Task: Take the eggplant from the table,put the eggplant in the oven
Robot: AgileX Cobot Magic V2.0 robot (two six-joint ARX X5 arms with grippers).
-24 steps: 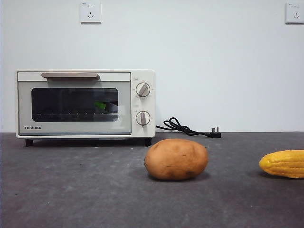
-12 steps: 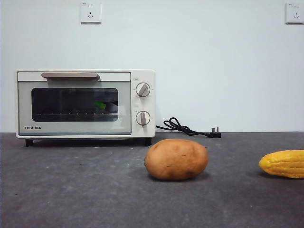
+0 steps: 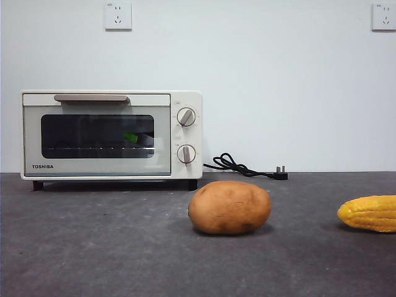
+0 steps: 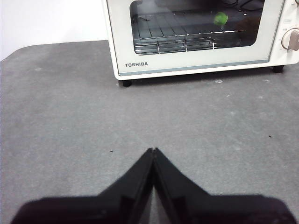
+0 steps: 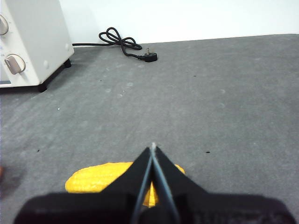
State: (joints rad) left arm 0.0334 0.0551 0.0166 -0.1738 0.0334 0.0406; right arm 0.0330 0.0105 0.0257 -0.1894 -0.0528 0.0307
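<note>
The cream oven (image 3: 111,135) stands at the back left of the table (image 3: 124,247) with its glass door closed. Through the glass a bright green stem cap of the eggplant (image 3: 130,137) shows on the wire rack; the left wrist view shows the eggplant (image 4: 220,18) too, its dark body hard to make out. My left gripper (image 4: 153,150) is shut and empty, hovering over bare table in front of the oven (image 4: 196,37). My right gripper (image 5: 153,147) is shut and empty above the corn cob. Neither arm appears in the front view.
A brown potato (image 3: 229,207) lies mid-table in front of the oven's right side. A yellow corn cob (image 3: 369,213) lies at the right edge, seen also under the right gripper (image 5: 100,179). A black power cord (image 3: 242,166) with its plug lies behind the potato.
</note>
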